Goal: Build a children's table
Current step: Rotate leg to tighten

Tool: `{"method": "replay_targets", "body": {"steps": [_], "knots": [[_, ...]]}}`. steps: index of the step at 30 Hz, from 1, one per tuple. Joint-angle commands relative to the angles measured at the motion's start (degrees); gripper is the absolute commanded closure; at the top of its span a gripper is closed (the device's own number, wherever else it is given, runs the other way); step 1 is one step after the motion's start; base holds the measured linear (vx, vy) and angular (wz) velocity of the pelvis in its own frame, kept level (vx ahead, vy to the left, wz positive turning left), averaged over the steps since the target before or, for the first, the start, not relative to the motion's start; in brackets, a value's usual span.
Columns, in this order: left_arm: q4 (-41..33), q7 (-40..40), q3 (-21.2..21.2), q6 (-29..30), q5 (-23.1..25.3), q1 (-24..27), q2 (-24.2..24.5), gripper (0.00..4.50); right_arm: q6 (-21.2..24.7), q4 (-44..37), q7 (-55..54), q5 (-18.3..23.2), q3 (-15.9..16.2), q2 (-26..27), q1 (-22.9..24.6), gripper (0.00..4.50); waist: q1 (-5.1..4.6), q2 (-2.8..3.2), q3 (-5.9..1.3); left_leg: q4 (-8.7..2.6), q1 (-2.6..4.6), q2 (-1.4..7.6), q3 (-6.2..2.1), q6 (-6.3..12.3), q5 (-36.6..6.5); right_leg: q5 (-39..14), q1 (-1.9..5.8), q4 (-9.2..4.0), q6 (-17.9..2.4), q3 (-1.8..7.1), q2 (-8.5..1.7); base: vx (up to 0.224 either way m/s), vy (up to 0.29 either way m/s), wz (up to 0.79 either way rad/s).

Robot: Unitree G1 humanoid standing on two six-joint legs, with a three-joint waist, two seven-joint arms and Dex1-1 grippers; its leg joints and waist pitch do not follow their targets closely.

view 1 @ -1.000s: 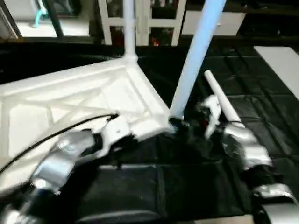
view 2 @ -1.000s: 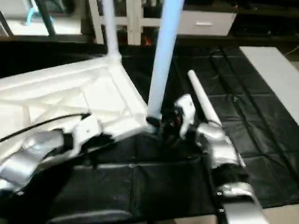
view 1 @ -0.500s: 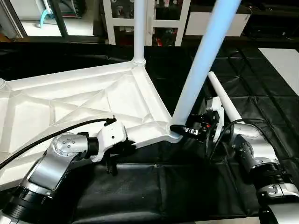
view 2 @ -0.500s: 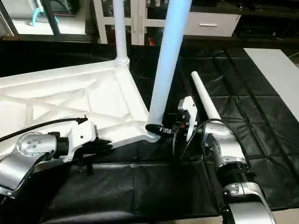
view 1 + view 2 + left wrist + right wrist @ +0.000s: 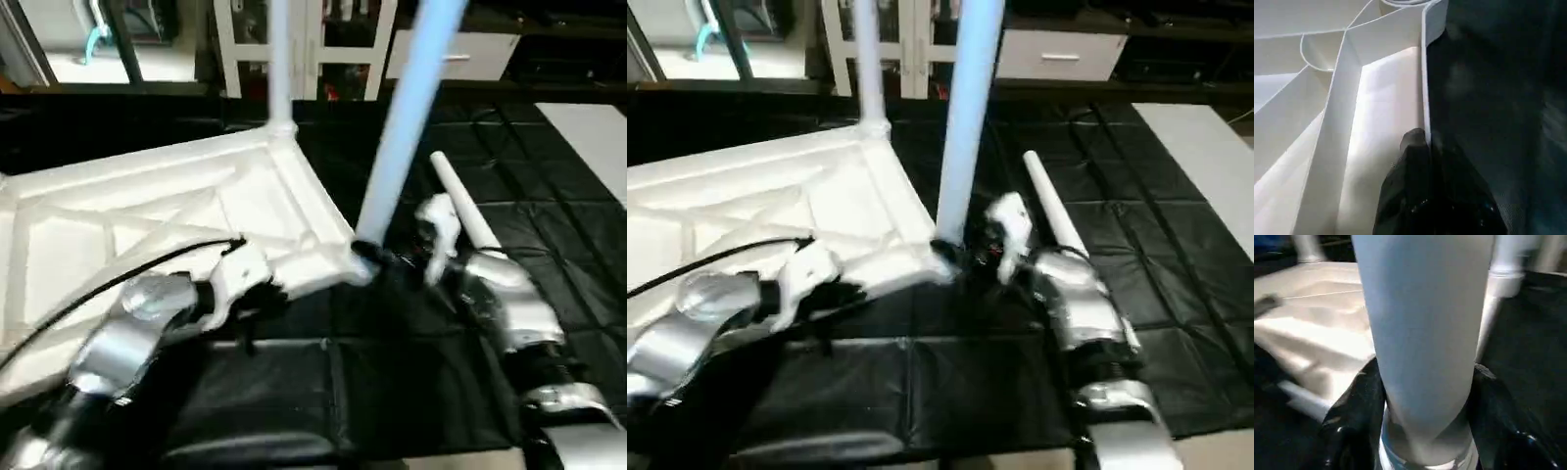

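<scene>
The upturned table top (image 5: 167,211) lies at nine o'clock on the black mat (image 5: 1176,255). The right claw (image 5: 1422,431) clasps a leg (image 5: 397,137) at its near-corner socket; the left claw (image 5: 1422,152) pinches the rim. Next, probably, seating it fully, then fetching the loose leg (image 5: 1048,206).

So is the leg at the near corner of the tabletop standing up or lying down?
Standing, leaning slightly: the leg rises from the tabletop's near corner socket, the right gripper's fingers either side of its base.
</scene>
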Motion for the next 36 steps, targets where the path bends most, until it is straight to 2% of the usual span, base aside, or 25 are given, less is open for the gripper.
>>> {"method": "replay_targets", "body": {"steps": [1,2,3,4,5,8,10,11,12,13,14,15,16,17,19,21,22,23,24,25,26,30,35,36], "knots": [[4.05,5.07,-3.99,5.52,2.75,-1.32,-4.18,4.50,4.30,6.74,-14.10,-4.43,0.23,2.95,0.86,2.46,0.14,0.39,-2.28,-3.71,0.91,3.28,-1.75,1.07,-16.21,-20.34,1.38,-5.69,-13.00,3.21,-4.58,0.000,0.000,0.00],[5.14,7.32,-3.93,7.61,3.16,-2.36,-6.17,4.50,4.89,7.66,-18.24,-4.37,-0.53,4.58,0.45,2.50,-0.18,0.46,-1.98,-3.90,1.32,3.27,-1.97,-0.57,-18.87,-25.26,0.88,-6.15,-11.48,3.16,-4.57,0.000,0.000,0.00],[5.96,8.68,-4.14,9.07,3.45,-3.27,-7.77,4.50,5.22,8.56,-22.65,-4.27,-1.58,6.26,0.01,2.50,-0.22,0.39,-2.11,-3.80,1.46,3.15,-2.06,-0.87,-19.44,-26.16,0.84,-6.25,-11.08,3.13,-4.58,0.000,0.000,0.00],[5.96,8.68,-4.14,9.07,3.45,-3.27,-7.77,4.50,5.22,8.56,-22.65,-4.27,-1.58,6.26,0.01,2.51,-0.20,0.43,-2.21,-3.85,1.25,3.03,-2.29,-1.16,-19.79,-26.97,1.00,-6.37,-10.42,3.09,-4.69,0.000,0.000,0.00],[7.44,10.98,-4.69,11.19,3.92,-5.01,-11.05,4.50,5.72,10.27,-31.35,-2.30,-4.82,10.42,-0.80,2.51,-0.52,0.39,-2.10,-4.07,1.15,3.07,-2.24,-1.26,-20.28,-26.84,0.71,-6.46,-9.73,3.19,-4.53,0.000,0.000,0.00],[9.50,14.50,-4.24,13.88,4.09,-7.50,-16.05,4.50,3.96,11.83,-40.73,-0.83,-7.74,15.59,-1.35,2.51,-0.57,0.48,-2.30,-4.16,1.58,2.98,-2.39,-2.11,-22.87,-25.64,0.26,-6.63,-8.57,3.03,-4.30,0.000,0.000,0.00],[9.64,14.68,-4.77,14.35,4.02,-8.35,-17.42,4.50,3.61,12.39,-41.18,-0.69,-7.21,17.66,-1.58,2.51,-0.54,0.48,-2.33,-4.22,1.66,2.93,-2.35,-2.02,-24.00,-24.97,0.05,-6.73,-8.25,3.02,-4.18,0.000,0.000,0.00],[9.25,13.75,-5.28,13.46,3.93,-8.47,-17.31,4.50,3.78,12.47,-36.94,-0.83,-5.45,18.66,-1.95,2.51,-0.57,0.37,-2.43,-4.37,1.36,2.85,-2.52,-1.69,-24.66,-23.75,0.29,-6.63,-8.03,2.95,-4.13,0.000,0.000,0.00],[9.25,13.75,-5.28,13.46,3.93,-8.47,-17.31,4.50,3.78,12.47,-36.94,-0.83,-5.45,18.66,-1.95,2.51,-0.61,0.34,-2.41,-4.43,1.15,2.84,-2.59,-1.54,-24.67,-23.34,0.44,-6.58,-8.02,2.94,-4.16,0.000,0.000,0.00],[8.55,12.46,-5.30,11.08,3.84,-7.76,-15.90,4.50,4.82,11.38,-31.06,0.75,-5.16,18.43,-2.22,2.51,-0.65,0.15,-2.45,-4.51,0.99,2.88,-2.60,-1.34,-24.36,-22.56,0.51,-6.55,-8.06,2.95,-4.19,0.000,0.000,0.00],[7.64,10.92,-5.25,9.06,3.73,-6.63,-13.86,4.50,4.52,9.63,-24.80,2.93,-5.61,17.35,-2.37,2.51,-0.64,0.19,-2.60,-4.57,0.72,2.95,-2.70,-0.92,-23.87,-21.54,0.80,-6.36,-8.28,3.02,-4.29,0.000,0.000,0.00],[7.64,10.92,-5.25,9.06,3.73,-6.63,-13.86,4.50,4.52,9.63,-24.80,2.93,-5.61,17.35,-2.37,2.51,-0.64,0.19,-2.60,-4.57,0.72,2.95,-2.70,-0.92,-23.87,-21.54,0.80,-6.36,-8.28,3.02,-4.29,0.000,0.000,0.00],[7.21,10.24,-5.22,8.58,3.67,-6.13,-12.98,4.50,4.07,8.90,-21.96,3.54,-5.49,16.69,-2.41,2.16,-0.65,0.24,-2.86,-4.63,0.18,3.20,-2.70,0.07,-20.91,-17.03,1.32,-5.96,-9.43,3.04,-4.40,0.000,0.000,0.00],[6.00,7.49,-4.99,6.43,3.37,-4.55,-10.41,4.50,2.19,7.21,-15.71,1.14,-2.69,13.12,-2.05,1.81,-0.60,0.14,-2.97,-4.41,0.11,3.17,-2.49,0.86,-19.35,-14.28,1.42,-5.80,-10.65,3.04,-4.36,0.000,0.000,0.00],[5.08,5.33,-4.91,4.68,3.08,-3.42,-8.42,4.50,0.53,5.93,-11.21,-0.42,-0.62,10.44,-1.56,1.78,-0.68,0.04,-2.94,-4.30,-0.41,3.21,-2.35,2.35,-17.13,-11.94,1.87,-5.52,-11.98,3.05,-4.51,0.000,0.000,0.00],[3.66,0.82,-4.49,0.07,2.18,-1.08,-4.07,4.50,-0.23,4.17,-3.18,-0.16,0.89,5.63,-1.00,1.56,-0.57,0.09,-2.92,-4.17,-0.38,3.19,-2.38,3.26,-16.18,-12.79,1.90,-5.60,-12.49,2.94,-4.63,0.000,0.000,0.00],[3.45,0.17,-4.40,-0.62,2.03,-0.73,-3.44,4.50,-0.23,3.91,-2.03,-0.02,1.02,4.95,-0.93,1.45,-0.59,-0.09,-2.94,-4.11,-0.47,3.15,-2.37,3.74,-15.72,-12.78,2.15,-5.63,-12.57,2.91,-4.53,0.000,0.000,0.00],[2.70,-3.12,-3.59,-4.00,1.24,1.04,-0.09,4.50,-0.58,2.77,4.53,0.84,1.39,0.99,-0.77,1.39,-0.57,0.11,-2.88,-3.92,-0.49,3.19,-2.19,4.70,-14.12,-11.85,2.11,-5.45,-13.46,3.00,-4.62,0.000,0.000,0.00],[2.69,-3.22,-3.55,-4.09,1.21,1.09,0.03,4.50,-0.57,2.72,4.82,0.87,1.38,0.85,-0.77,1.36,-0.63,0.16,-2.89,-3.92,-0.53,3.26,-2.17,5.05,-13.83,-11.46,2.15,-5.31,-13.69,3.00,-4.58,0.000,0.000,0.00],[2.65,-4.08,-3.24,-4.93,0.94,1.54,1.08,4.50,-0.51,2.32,7.41,1.14,1.28,-0.41,-0.76,1.33,-0.54,0.39,-2.84,-3.90,-0.21,3.41,-1.99,5.52,-13.04,-10.64,1.81,-5.28,-14.33,3.03,-4.52,0.000,0.000,0.00],[2.66,-5.23,-2.94,-5.69,0.76,2.15,2.64,4.50,-0.30,1.63,10.61,1.76,1.05,-1.94,-0.66,1.25,-0.45,0.40,-2.83,-3.89,-0.27,3.48,-2.01,5.89,-12.24,-9.26,2.00,-5.06,-15.04,3.00,-4.50,0.000,0.000,0.00],[2.46,-8.19,-2.06,-7.56,0.70,3.75,7.74,4.50,1.32,0.12,19.20,4.06,-0.29,-6.03,-0.76,0.82,-0.13,0.56,-2.62,-3.93,-0.06,3.60,-1.85,6.59,-11.38,-7.87,1.90,-4.84,-16.02,2.97,-4.40,0.000,0.000,0.00],[2.21,-9.18,-0.57,-8.47,-0.96,3.97,8.36,4.50,0.72,0.56,22.18,4.96,0.55,-6.81,-0.54,0.82,0.00,0.59,-2.46,-4.08,0.19,3.64,-1.82,4.92,-12.93,-11.13,1.72,-5.04,-15.88,3.08,-4.48,0.000,0.000,0.00],[2.21,-9.17,-0.59,-8.48,-0.98,3.95,8.34,4.50,0.75,0.57,22.24,4.98,0.55,-6.75,-0.52,0.99,0.03,0.61,-2.45,-4.09,0.21,3.65,-1.83,4.76,-13.06,-11.40,1.71,-5.06,-15.83,3.09,-4.52,0.000,0.000,0.00]]}}
